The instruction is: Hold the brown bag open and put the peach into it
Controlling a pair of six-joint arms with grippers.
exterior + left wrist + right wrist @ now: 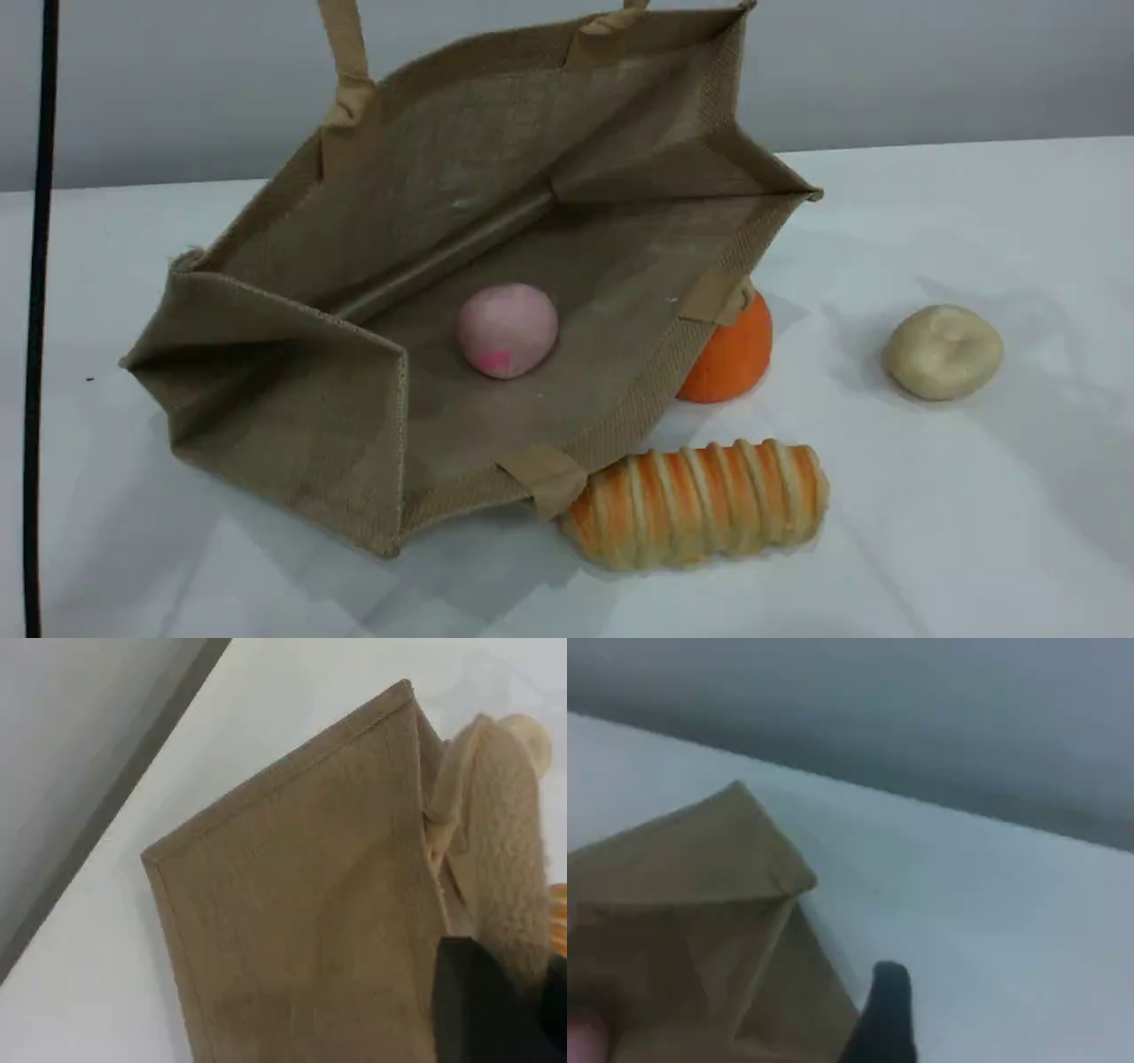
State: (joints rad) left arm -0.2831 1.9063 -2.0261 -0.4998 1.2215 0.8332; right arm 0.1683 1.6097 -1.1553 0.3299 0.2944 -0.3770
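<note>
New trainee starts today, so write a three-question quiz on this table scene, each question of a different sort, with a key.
1. True or false: the small round pale-pink peach lies inside the large tan-brown woven jute bag.
2. Which item touches the bag's front rim on the right? A) the round orange fruit B) the cream-white lumpy ball
3. Fill in: the left tool is shut on the bag's beige ____.

Key
1. True
2. A; the ball sits apart, further right, and the orange-and-cream striped bread roll lies in front.
3. Handle
</note>
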